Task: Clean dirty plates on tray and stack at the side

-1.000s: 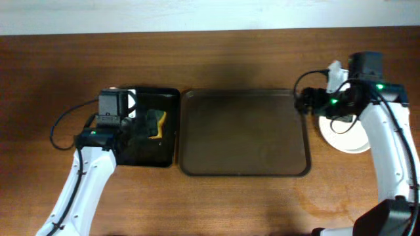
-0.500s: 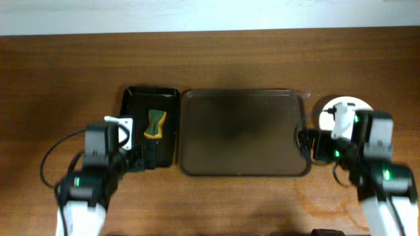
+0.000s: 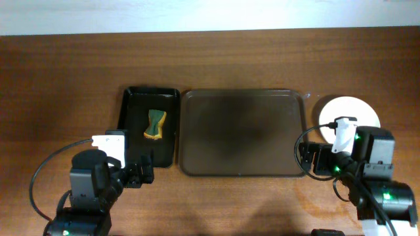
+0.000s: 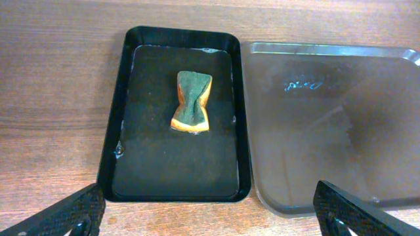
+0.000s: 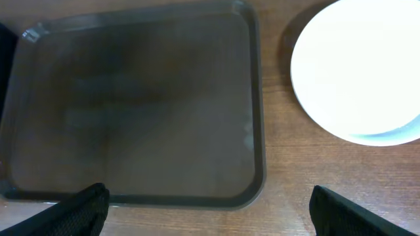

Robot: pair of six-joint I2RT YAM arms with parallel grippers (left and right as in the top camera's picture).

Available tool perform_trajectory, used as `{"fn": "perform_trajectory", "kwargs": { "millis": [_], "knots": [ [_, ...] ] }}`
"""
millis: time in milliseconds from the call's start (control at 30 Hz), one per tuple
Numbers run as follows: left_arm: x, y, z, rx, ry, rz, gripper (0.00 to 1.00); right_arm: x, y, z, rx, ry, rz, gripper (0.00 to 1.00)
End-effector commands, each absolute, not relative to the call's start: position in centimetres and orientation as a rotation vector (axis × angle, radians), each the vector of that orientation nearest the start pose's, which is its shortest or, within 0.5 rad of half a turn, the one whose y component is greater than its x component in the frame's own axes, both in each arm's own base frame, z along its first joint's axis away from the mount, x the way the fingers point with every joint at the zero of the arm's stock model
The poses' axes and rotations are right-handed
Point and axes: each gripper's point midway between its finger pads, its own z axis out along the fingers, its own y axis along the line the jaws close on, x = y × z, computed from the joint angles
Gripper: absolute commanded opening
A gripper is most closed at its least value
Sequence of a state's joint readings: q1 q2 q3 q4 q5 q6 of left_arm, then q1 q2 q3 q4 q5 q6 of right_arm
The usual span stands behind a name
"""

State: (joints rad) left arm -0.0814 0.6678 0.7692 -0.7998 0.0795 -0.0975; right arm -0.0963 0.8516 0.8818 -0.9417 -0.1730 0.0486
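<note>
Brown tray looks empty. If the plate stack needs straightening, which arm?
Right. The plates sit right of the tray, just ahead of the right gripper, jaws open. The left gripper is across the table by the black tray.

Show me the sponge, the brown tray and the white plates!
sponge (image 4: 191, 99): left wrist view, its green top.
brown tray (image 3: 243, 134): overhead view, bare middle.
white plates (image 5: 357, 65): right wrist view, top plate's middle.

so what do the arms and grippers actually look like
Both alike: left gripper and right gripper have black boxy bodies, a white block on top, small green lights and looping black cables. Fingers are dark with a carbon-weave look.
</note>
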Motion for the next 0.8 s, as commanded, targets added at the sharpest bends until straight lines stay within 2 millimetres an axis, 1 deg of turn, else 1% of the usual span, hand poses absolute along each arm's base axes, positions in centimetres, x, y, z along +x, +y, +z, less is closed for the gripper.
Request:
{"fn": "perform_trajectory", "kwargs": {
  "millis": [0, 100, 167, 200, 433, 467, 567, 667, 700, 733, 767],
  "knots": [
    [23.6, -3.5, 20.0, 0.047, 2.28, -0.192, 1.0, 23.8, 0.3, 18.6, 0.111, 2.467, 0.153, 0.98],
    [23.6, -3.5, 20.0, 0.047, 2.28, -0.192, 1.0, 23.0, 0.4, 20.4, 0.087, 2.379, 0.133, 0.98],
    [23.6, -3.5, 20.0, 0.047, 2.28, -0.192, 1.0, 23.0, 1.2, 22.0, 0.032, 2.248, 0.14, 0.98],
    [23.6, -3.5, 20.0, 0.047, 2.28, -0.192, 1.0, 23.0, 1.6, 22.4, 0.003, 2.172, 0.147, 0.98],
    [23.6, -3.5, 20.0, 0.047, 2.28, -0.192, 1.0, 23.1, 4.3, 24.3, -0.131, 1.625, 0.209, 0.98],
    [23.6, -3.5, 20.0, 0.047, 2.28, -0.192, 1.0, 23.1, 4.4, 24.4, -0.136, 1.584, 0.212, 0.98],
    [23.6, -3.5, 20.0, 0.047, 2.28, -0.192, 1.0, 23.3, 4.5, 24.1, -0.138, 1.436, 0.211, 0.98],
    [23.6, -3.5, 20.0, 0.047, 2.28, -0.192, 1.0, 23.5, 4.5, 23.1, -0.15, 1.378, 0.193, 0.98],
    [23.6, -3.5, 20.0, 0.047, 2.281, -0.192, 1.0, 23.7, 4.5, 22.3, -0.158, 1.373, 0.183, 0.98],
    [23.6, -3.5, 20.0, 0.047, 2.281, -0.192, 1.0, 24.0, 4.5, 21.0, -0.187, 1.418, 0.152, 0.98],
    [23.6, -3.5, 20.0, 0.047, 2.28, -0.192, 1.0, 24.2, 4.5, 18.8, -0.22, 1.503, 0.118, 0.98]
  ]
}}
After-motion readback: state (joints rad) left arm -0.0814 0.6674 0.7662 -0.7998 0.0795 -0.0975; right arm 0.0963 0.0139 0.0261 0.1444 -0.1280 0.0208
